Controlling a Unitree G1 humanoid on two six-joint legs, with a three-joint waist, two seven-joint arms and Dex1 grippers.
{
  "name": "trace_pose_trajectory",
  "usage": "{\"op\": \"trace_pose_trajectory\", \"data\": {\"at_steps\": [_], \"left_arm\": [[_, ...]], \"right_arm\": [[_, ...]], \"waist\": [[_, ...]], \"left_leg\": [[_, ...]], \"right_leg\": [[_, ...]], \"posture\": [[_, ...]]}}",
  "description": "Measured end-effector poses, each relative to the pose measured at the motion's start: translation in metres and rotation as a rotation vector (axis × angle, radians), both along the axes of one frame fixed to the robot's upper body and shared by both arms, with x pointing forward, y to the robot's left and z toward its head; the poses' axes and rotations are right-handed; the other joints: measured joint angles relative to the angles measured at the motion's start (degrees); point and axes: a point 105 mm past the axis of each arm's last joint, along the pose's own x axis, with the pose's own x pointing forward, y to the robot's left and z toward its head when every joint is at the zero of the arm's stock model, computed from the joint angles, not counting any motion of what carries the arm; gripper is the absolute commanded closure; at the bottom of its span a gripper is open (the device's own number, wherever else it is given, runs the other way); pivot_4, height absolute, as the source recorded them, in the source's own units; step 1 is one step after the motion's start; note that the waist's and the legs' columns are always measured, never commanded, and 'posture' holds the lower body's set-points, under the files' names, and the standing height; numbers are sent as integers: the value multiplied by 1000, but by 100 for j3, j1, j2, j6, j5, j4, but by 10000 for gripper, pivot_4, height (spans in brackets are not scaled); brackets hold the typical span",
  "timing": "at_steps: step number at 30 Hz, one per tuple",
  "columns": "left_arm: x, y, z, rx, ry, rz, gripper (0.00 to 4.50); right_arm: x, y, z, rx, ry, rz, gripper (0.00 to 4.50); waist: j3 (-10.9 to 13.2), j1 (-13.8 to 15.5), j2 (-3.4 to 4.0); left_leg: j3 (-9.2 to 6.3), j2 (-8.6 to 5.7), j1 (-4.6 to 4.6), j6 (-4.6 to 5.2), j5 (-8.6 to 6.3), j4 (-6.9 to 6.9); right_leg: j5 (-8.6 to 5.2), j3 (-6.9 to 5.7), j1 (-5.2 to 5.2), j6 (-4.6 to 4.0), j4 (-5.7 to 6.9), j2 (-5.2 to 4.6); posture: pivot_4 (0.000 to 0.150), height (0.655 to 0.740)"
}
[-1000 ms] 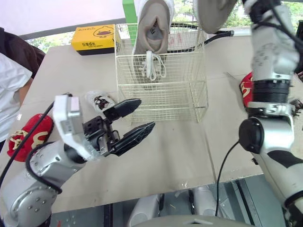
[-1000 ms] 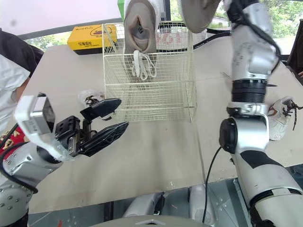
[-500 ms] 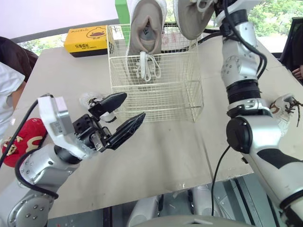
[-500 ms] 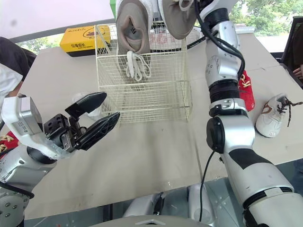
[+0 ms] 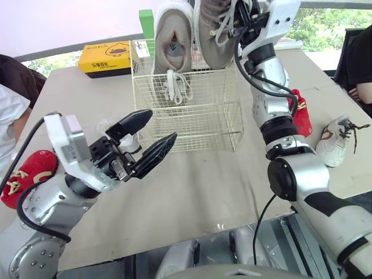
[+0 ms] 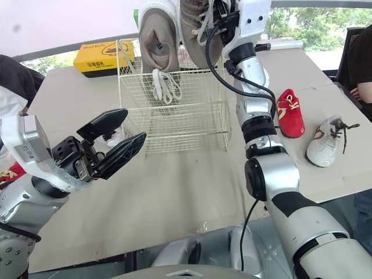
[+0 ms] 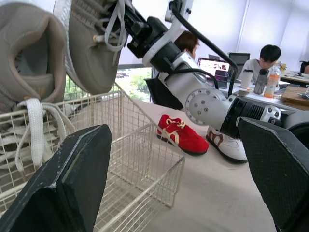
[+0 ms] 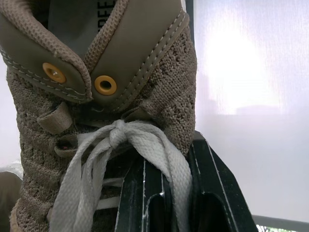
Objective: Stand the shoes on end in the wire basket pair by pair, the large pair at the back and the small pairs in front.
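Note:
The wire basket [image 5: 195,125] stands mid-table. One large beige shoe [image 5: 172,40] stands on end in its back left part, laces hanging down. Its mate [image 5: 214,32] hangs toe-down just above the basket's back right part, beside the first shoe, with my right gripper [image 8: 174,198] shut on its laced top. My left gripper [image 5: 161,125] hovers open in front of the basket's left corner, holding nothing. A small white shoe [image 5: 109,124] lies behind it. Red small shoes lie far left [image 5: 29,174] and right [image 5: 299,111]. A white-and-brown small shoe [image 5: 334,142] lies right.
A yellow box [image 5: 107,51] and a green upright object [image 5: 146,17] sit behind the basket. A person's sleeve [image 5: 11,110] is at the left table edge, and another person [image 5: 361,64] sits at the far right. Bare tabletop lies in front of the basket.
The camera has shifted. My right arm has brought the held beige shoe leftward and down, over the basket's back right part. The left gripper stays open in front of the basket.

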Motion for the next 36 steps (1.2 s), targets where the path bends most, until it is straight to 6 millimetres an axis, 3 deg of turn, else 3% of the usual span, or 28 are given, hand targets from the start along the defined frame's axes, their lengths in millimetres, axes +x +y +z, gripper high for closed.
{"op": "trace_pose_trajectory", "data": {"at_steps": [10,18,23,30,31,32,36], "left_arm": [[0,2,-5,3,19,12,0],[-2,4,-5,-10,11,20,0],[-3,5,-6,-12,13,25,0],[-4,6,-10,0,17,27,0],[-4,6,-10,0,18,27,0],[-4,7,-11,1,19,30,0],[-5,8,-13,11,21,30,0]], "right_arm": [[5,15,-5,-83,29,-3,44670],[15,33,-66,-61,264,144,44670],[18,36,-64,-239,221,27,44670],[15,31,-68,-256,204,-1,44670],[13,32,-69,-250,209,16,37979],[10,32,-72,-246,210,38,35531],[-2,22,-79,-214,220,89,16022]], "waist": [[-20,-31,-1],[-29,-66,17],[-30,-46,15],[-31,11,13],[-31,19,13],[-32,26,11],[-32,61,11]], "left_leg": [[3,5,57,-9,-6,-54],[55,92,66,-38,-25,-84],[69,98,60,-41,-27,-94],[67,98,60,-37,-30,-93],[66,99,60,-37,-31,-94],[65,101,60,-37,-31,-95],[63,106,60,-38,-33,-97]], "right_leg": [[6,72,-6,-8,-4,17],[24,128,-39,-38,-19,101],[25,138,-53,-38,-31,105],[28,131,-42,-41,-43,106],[28,130,-41,-41,-44,106],[28,129,-41,-41,-47,107],[31,126,-37,-45,-58,110]], "posture": [[1500,7400],[1500,7400],[1500,7400],[1500,7400],[1500,7400],[1500,7400],[1500,7400]]}}
